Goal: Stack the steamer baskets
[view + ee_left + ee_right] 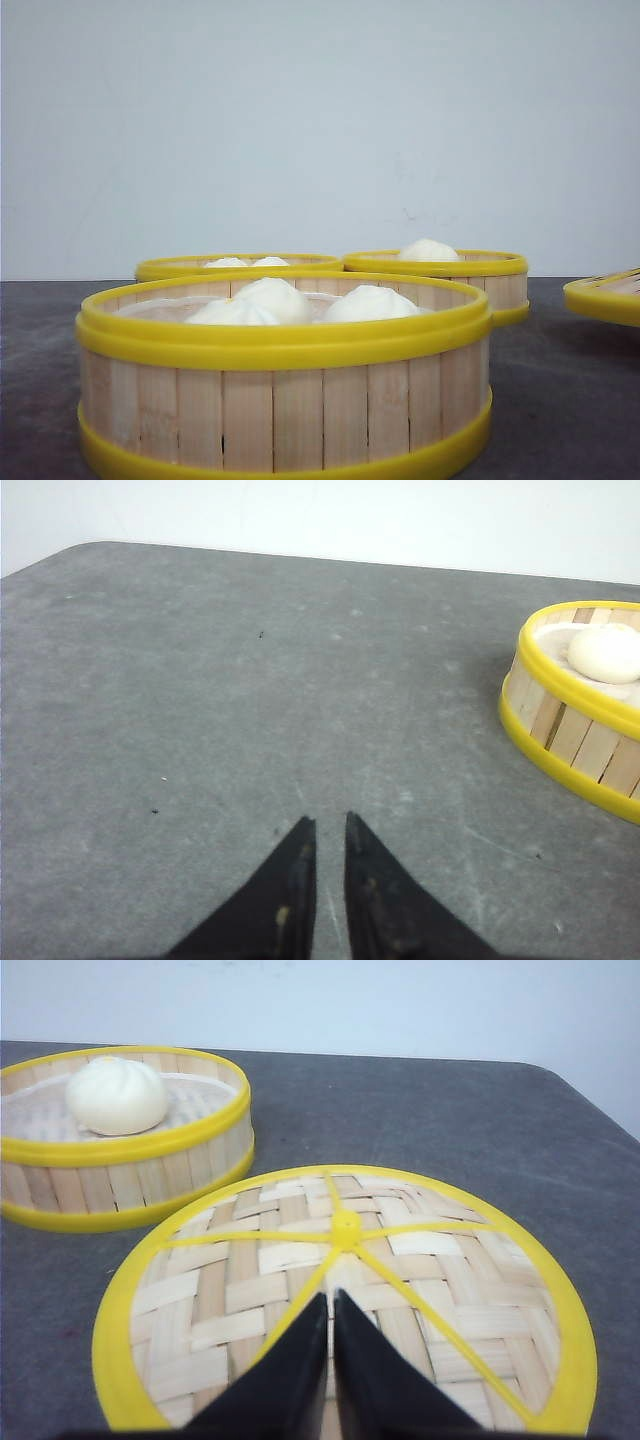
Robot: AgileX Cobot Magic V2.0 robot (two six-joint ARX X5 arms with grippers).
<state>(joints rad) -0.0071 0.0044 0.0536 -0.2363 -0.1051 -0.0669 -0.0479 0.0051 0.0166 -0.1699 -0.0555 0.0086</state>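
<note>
While the left gripper [327, 825] hangs over bare grey table [250, 700], its two black fingers [292, 870] stand nearly together with only a thin slit between the tips — nothing is held between them. Off to one side of that wrist view, well apart from the fingertips, sits a steamer basket [575, 730] with one white bun [606, 652] showing inside it.

The right gripper [331, 1305] is likewise drawn almost shut, its tips a hair apart and gripping nothing. It hovers above a flat woven lid [250, 1290] with a yellow rim and yellow spokes meeting at a central knob; whether the tips touch the weave cannot be told. Just beyond the lid, close but apart from it, stands a basket holding a single bun [117, 1095].

From the front camera, three baskets rest on the table, none stacked:
- near basket [285, 400], closest to the camera, holding three buns [370, 303];
- rear left basket [180, 267], partly hidden behind the near one, two bun tops visible;
- rear right basket [480, 268], holding one bun — it stands just beside the rear left one; contact cannot be judged.

At the right edge of the front view, the lid's rim [600, 297] lies apart from the baskets. Neither arm shows in the front view.
</note>
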